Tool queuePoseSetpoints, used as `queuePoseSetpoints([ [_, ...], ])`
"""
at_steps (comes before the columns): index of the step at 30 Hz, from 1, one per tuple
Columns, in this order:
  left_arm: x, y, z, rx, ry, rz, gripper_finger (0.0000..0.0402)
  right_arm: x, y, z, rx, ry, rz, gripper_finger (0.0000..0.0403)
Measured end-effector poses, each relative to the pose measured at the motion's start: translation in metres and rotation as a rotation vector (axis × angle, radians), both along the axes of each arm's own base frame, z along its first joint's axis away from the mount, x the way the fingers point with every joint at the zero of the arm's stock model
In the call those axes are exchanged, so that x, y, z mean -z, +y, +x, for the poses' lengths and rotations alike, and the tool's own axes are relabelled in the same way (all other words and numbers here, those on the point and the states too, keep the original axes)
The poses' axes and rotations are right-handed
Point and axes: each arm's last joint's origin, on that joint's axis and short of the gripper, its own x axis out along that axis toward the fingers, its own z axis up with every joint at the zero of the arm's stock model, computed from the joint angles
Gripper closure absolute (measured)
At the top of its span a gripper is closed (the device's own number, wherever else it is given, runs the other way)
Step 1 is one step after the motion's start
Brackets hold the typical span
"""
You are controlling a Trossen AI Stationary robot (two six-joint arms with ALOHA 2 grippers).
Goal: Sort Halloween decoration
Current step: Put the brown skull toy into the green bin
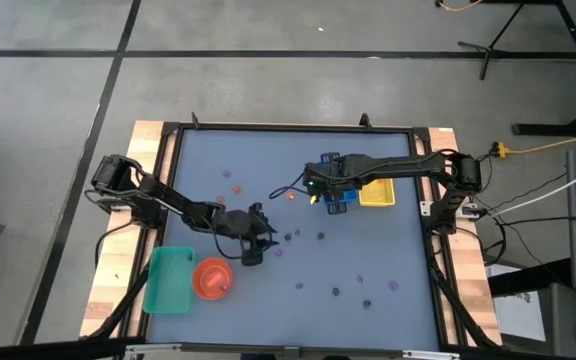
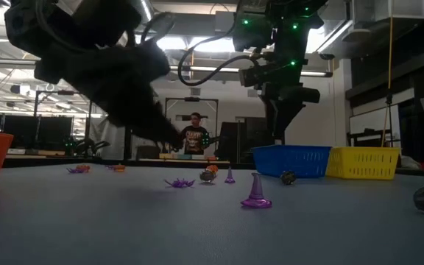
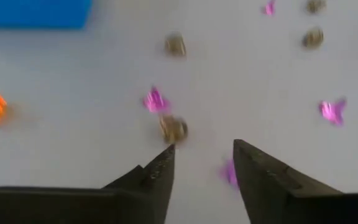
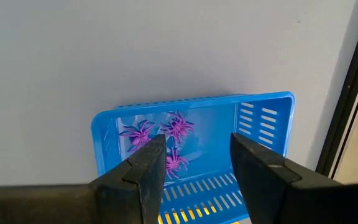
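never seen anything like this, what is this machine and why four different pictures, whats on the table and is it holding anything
It is a robot with two dark arms at a grey table, each ending in a two-finger gripper. One picture looks straight down, one looks level across the tabletop, and two come from cameras on the wrists. The left gripper hangs open and empty over scattered Halloween decoration pieces, near the orange bowl and green tray. The right gripper is open and empty above the blue tray, which holds purple spiders. A yellow tray sits beside it.
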Motion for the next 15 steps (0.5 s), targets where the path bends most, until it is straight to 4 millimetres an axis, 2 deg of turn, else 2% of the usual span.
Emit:
queuePoseSetpoints([
  [6,-0.012,0.001,0.006,-0.062,-0.138,0.046,0.0214,0.0,0.0,0.0,0.0,0.0,0.0,0.0226],
  [15,-0.014,0.003,0.007,-0.107,-0.164,0.072,0.021,0.0,0.0,0.001,0.0,-0.006,-0.001,0.0226],
])
